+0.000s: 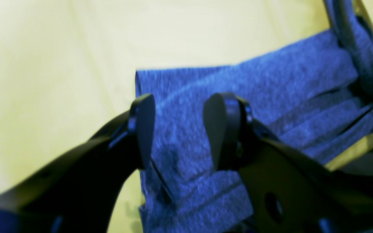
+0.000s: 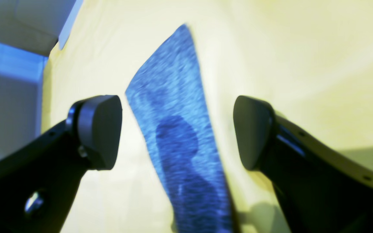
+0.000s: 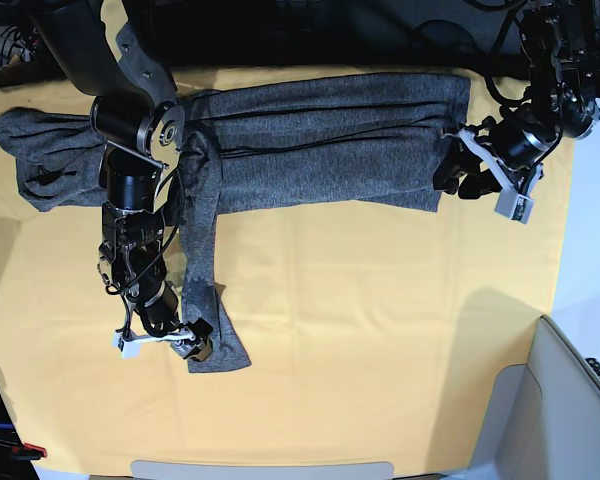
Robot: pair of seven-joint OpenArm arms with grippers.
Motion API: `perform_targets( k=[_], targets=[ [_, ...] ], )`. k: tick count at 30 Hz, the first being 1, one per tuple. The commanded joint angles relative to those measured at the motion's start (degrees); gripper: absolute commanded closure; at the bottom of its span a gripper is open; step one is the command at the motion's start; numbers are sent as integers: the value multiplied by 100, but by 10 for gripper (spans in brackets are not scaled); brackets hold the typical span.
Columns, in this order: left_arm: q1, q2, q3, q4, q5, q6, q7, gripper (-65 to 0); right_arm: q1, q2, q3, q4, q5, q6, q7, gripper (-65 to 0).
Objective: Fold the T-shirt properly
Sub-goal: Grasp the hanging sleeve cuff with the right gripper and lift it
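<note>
The T-shirt [image 3: 320, 140] is dark grey and lies stretched across the far side of the yellow table cloth [image 3: 380, 330], folded into a long band. One sleeve [image 3: 205, 260] runs down from it toward the front. My right gripper [image 3: 200, 346] hovers over that sleeve's cuff end. In the right wrist view the right gripper [image 2: 176, 132] is wide open with the sleeve [image 2: 180, 129] lying between its fingers. My left gripper [image 3: 456, 176] is above the shirt's right-hand edge. The left gripper [image 1: 181, 129] is open, its fingers well above the layered edge of the T-shirt [image 1: 254, 90].
A grey bin [image 3: 570, 400] stands off the table's front right corner. A white strip [image 3: 260, 469] lies along the front edge. The cloth's edge [image 2: 49, 74] shows in the right wrist view, with the grey bin beyond. The shirt's left end [image 3: 40, 150] is bunched.
</note>
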Motion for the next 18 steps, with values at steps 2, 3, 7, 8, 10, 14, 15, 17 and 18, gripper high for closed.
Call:
perform_targets(
  k=[2, 3, 7, 8, 10, 14, 15, 17, 18],
  targets=[
    [-19, -80, -29, 90, -64, -14, -87, -271, 142, -74, -27, 30, 23, 36, -119, -527],
    [-19, -80, -29, 90, -64, -14, -87, -271, 134, -83, -36, 30, 23, 36, -128, -525],
    [-19, -80, -29, 90, -64, -14, -87, -271, 134, -83, -45, -84, 23, 36, -128, -416],
    [-19, -80, -29, 90, -64, -14, -87, -271, 142, -74, -45, -102, 23, 36, -128, -352],
    [-10, -80, -29, 90, -64, -14, -87, -271, 142, -65, -45, -128, 14, 36, -128, -205],
    [-10, -80, -29, 90, -64, -23, -87, -271, 142, -56, -141, -84, -188, 36, -128, 0],
    [-10, -80, -29, 90, -64, -23, -87, -271, 125, -65, -265, -58, -258, 36, -128, 0],
    [-19, -80, -29, 90, -64, -23, -87, -271, 11, -92, -713, 276, -294, 36, -224, 0],
    [-19, -80, -29, 90, -64, -23, -87, -271, -139, -92, -915, 558, -294, 36, -356, 0]
  ],
)
